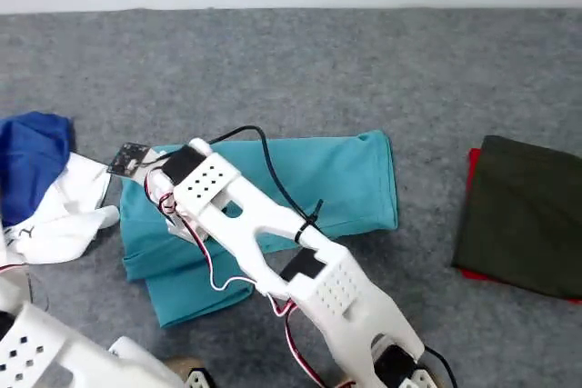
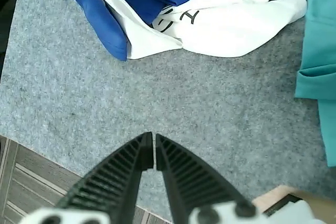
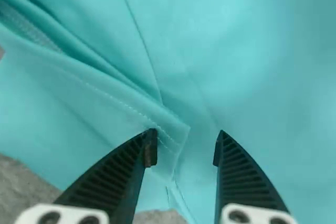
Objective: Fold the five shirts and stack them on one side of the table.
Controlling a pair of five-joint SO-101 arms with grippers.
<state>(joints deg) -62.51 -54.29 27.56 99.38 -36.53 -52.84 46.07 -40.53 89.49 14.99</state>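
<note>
Over the creased, smooth teal shirt gapes the ridged right pincer.

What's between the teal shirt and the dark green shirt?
Only bare grey mat between the teal shirt and the dark green shirt, per the high view.

Teal shirt half-folded, centre; blue shirt, white shirt crumpled together; olive shirt folded atop red shirt.

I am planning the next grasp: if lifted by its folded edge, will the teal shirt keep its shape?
Probably not: the teal shirt lies in soft creases and layers, so it would likely sag and unfold. Its hem at the open right gripper looks thin, so it is probably light.
</note>
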